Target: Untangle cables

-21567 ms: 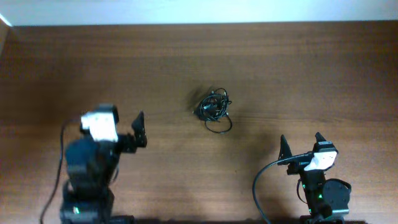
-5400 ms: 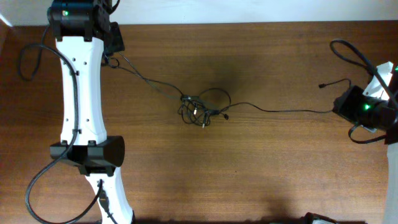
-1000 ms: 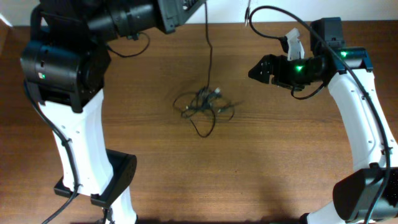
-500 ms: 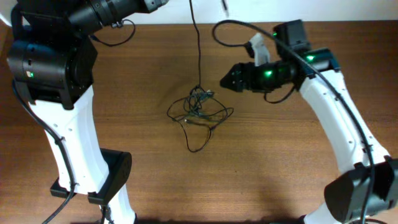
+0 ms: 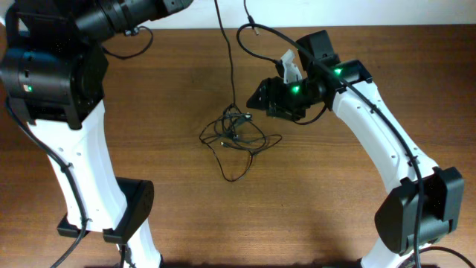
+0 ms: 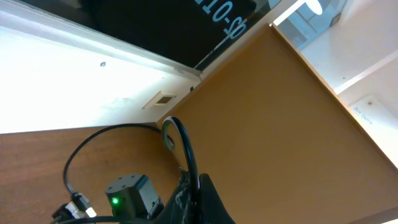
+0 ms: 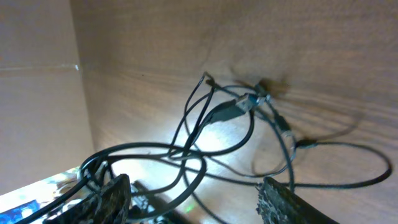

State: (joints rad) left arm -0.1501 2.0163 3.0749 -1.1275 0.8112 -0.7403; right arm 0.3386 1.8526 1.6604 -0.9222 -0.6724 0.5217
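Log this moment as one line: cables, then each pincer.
cables: tangled clump on table, one taut strand rising | left pincer: shut on that strand, raised | right pincer: open, at clump's edge

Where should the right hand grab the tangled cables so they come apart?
Probably the loose loop poking out of the cables toward the table's near edge. It lies flat and clear of the knot, so open fingers can straddle one strand. The right gripper should come straight down on it, away from the cord that the left gripper holds upward.
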